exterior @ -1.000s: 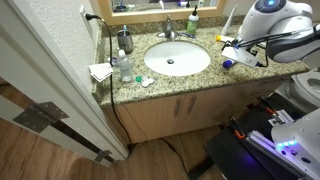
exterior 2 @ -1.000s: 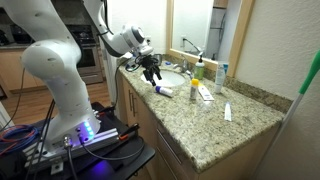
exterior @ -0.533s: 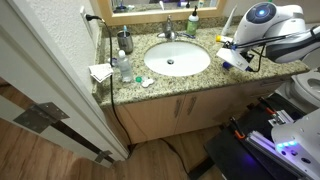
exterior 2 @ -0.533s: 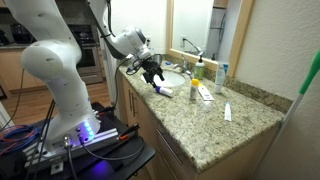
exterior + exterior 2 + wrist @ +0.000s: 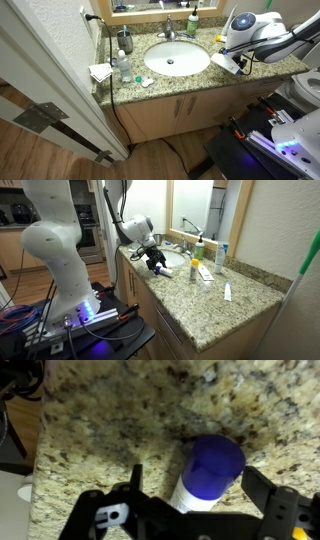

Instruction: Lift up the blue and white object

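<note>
The blue and white object (image 5: 205, 475) is a stubby tube with a blue cap and white body, lying on the speckled granite counter. In the wrist view it lies between my open fingers, one finger (image 5: 135, 485) to its left and the other (image 5: 262, 488) to its right, neither touching it. My gripper (image 5: 198, 488) straddles it from above. In an exterior view the gripper (image 5: 237, 63) is low over the counter right of the sink, hiding the object. In an exterior view the gripper (image 5: 155, 263) sits over the tube, whose white end (image 5: 165, 271) peeks out.
An oval sink (image 5: 176, 58) with a faucet (image 5: 167, 32) is set in the counter (image 5: 200, 80). Bottles (image 5: 198, 252) and a flat white tube (image 5: 204, 273) lie beyond the gripper. A soap bottle (image 5: 124, 41) and cloth (image 5: 100, 72) sit at the far side. A wall mirror backs the counter.
The gripper has moved down and toward the sink over the last second, ending low over the blue and white object with its fingers on either side.
</note>
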Robot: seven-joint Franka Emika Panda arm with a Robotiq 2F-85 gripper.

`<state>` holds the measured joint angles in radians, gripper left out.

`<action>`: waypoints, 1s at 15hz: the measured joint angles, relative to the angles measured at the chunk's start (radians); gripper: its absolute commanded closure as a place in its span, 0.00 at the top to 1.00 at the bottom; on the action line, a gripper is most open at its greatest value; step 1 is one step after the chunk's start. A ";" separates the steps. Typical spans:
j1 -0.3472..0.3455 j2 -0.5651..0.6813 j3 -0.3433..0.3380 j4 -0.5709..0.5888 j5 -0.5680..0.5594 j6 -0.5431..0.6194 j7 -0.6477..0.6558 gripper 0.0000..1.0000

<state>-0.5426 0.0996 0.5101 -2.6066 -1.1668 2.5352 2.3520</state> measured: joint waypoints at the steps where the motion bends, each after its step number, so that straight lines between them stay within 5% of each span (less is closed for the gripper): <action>1: 0.000 0.014 -0.003 0.009 -0.001 -0.001 0.000 1.00; 2: 0.000 0.019 -0.003 0.013 -0.001 -0.001 0.000 0.75; 4: 0.041 0.018 -0.047 0.015 0.005 0.003 -0.001 0.67; 7: 0.240 0.003 -0.241 0.015 0.011 0.003 -0.001 0.46; 11: 0.379 -0.007 -0.375 0.014 0.012 0.001 -0.001 0.19; 15: 0.435 -0.014 -0.438 0.014 0.048 0.011 -0.021 0.16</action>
<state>-0.1080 0.0861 0.0718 -2.5925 -1.1188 2.5466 2.3309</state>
